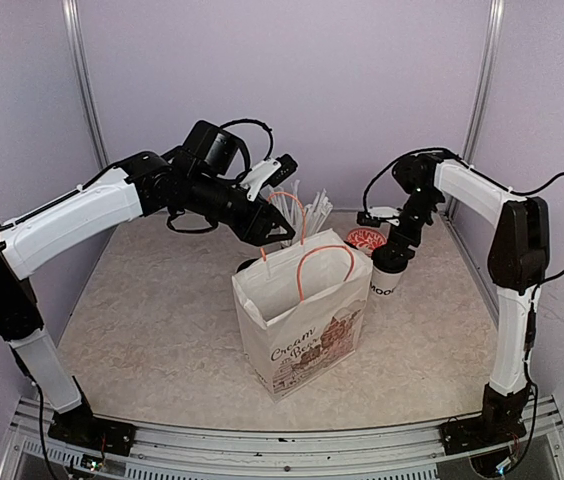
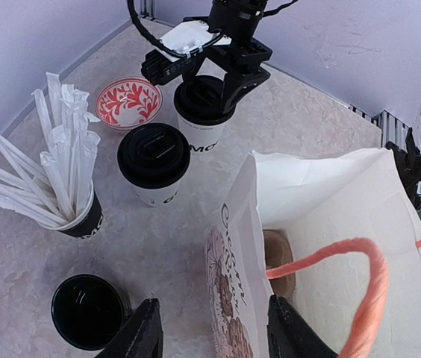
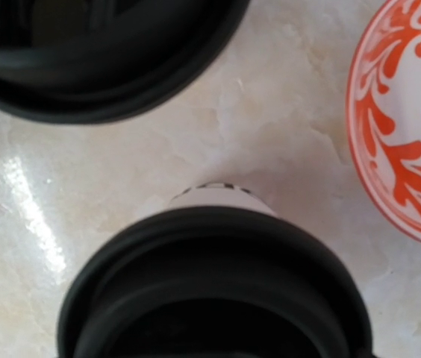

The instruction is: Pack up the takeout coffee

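Two white paper cups with black lids stand behind the paper bag (image 2: 330,194). My right gripper (image 2: 209,91) is open at the lid rim of the far cup (image 2: 204,123), which also shows in the top view (image 1: 386,280) and fills the bottom of the right wrist view (image 3: 210,291). This cup is on the table. The second cup (image 2: 153,160) stands free beside it, its lid at the top of the right wrist view (image 3: 98,52). My left gripper (image 2: 214,335) is open and straddles the bag's rear wall; in the top view it (image 1: 267,228) hovers over the bag (image 1: 302,315).
A black cup of white straws (image 2: 72,209) and a squat black mug (image 2: 87,309) stand behind the bag. A red-patterned bowl (image 2: 128,103) sits behind the cups. A brown cardboard insert (image 2: 281,261) lies inside the bag, and orange handles (image 2: 345,253) arch over its mouth.
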Tool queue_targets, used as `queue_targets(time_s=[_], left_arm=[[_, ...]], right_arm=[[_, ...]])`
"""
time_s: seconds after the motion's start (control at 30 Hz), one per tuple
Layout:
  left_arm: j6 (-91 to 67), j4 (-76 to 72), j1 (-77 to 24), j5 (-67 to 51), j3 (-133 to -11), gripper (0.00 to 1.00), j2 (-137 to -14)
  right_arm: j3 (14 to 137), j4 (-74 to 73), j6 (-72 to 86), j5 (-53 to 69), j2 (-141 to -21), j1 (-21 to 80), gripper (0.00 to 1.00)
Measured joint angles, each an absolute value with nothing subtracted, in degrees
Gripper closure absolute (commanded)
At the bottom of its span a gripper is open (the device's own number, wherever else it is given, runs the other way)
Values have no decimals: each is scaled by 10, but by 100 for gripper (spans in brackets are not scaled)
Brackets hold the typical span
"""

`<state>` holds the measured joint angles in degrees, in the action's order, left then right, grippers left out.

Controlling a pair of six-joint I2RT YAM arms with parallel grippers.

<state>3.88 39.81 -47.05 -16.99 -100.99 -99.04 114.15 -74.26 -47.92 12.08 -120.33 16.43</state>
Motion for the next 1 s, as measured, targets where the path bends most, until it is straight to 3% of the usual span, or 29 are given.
queue_targets(time_s=[0.17, 0.37, 0.63, 1.0], left_arm=[[37, 397, -470, -169, -1002, 52, -987], [35, 394, -470, -167, -1002, 49, -985], [26, 395, -470, -143, -991, 40, -966], [-16, 400, -472, -117, -934, 39, -907]], right_arm=[[1135, -738, -479, 114, -1203, 167, 22], [1130, -734, -477, 112, -1201, 168, 35], [1102, -746, -463, 111, -1169, 168, 41], [1164, -768, -453, 167, -1031, 170, 44]])
